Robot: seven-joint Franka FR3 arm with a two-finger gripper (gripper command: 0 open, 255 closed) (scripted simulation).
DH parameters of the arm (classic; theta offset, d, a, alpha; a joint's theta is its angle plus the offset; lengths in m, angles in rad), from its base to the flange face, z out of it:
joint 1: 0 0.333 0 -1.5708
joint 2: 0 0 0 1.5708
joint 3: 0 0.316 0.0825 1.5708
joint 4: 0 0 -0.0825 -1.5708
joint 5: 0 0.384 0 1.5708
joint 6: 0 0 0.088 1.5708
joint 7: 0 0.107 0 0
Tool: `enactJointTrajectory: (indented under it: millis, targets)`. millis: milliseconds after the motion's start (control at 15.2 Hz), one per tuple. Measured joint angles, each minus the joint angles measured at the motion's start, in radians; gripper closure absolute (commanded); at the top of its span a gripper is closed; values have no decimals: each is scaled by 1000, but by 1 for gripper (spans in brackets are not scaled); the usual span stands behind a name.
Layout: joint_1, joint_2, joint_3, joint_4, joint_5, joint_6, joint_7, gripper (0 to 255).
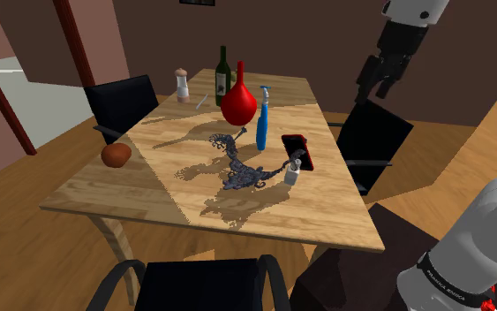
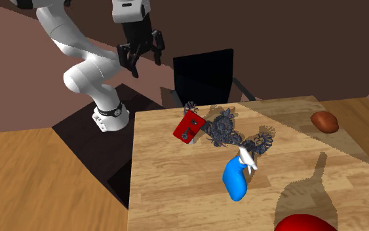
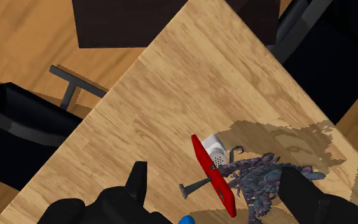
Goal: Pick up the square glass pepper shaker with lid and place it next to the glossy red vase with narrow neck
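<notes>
Pepper shaker [image 1: 292, 173] white on wooden table [image 1: 149, 190], brown walls, gripper [image 1: 375, 92] spread wide, holding nothing

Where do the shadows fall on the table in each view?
Shoulder view: the red vase and wine bottle cast shadows on the wooden table toward the lower left. Second exterior view: a bottle-shaped shadow lies right of the blue spray bottle. Wrist view: a shaded patch borders the dark spiky ornament.
</notes>
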Motion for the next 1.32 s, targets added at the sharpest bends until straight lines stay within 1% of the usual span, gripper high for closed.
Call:
enactJointTrajectory:
  millis: [66,132,330,528,660,858,924,1056,1122,1188,1320]
  targets:
    - [0,0,0,0,0,0,0,0]
    - [-2,-25,16,-32,0,25,20,0]
    - [-10,-145,106,-192,-2,164,130,0]
    - [-13,-260,235,-353,6,316,274,0]
    - [-12,-312,343,-445,17,422,386,0]
    - [-20,-361,529,-559,36,569,570,0]
    - [-31,-363,597,-585,40,618,635,0]
    - [-68,-348,763,-625,54,721,785,0]
    - [-103,-333,850,-633,56,773,862,0]
    - [-150,-317,944,-633,57,822,941,0]
    - [-262,-304,1135,-619,58,904,1099,0]
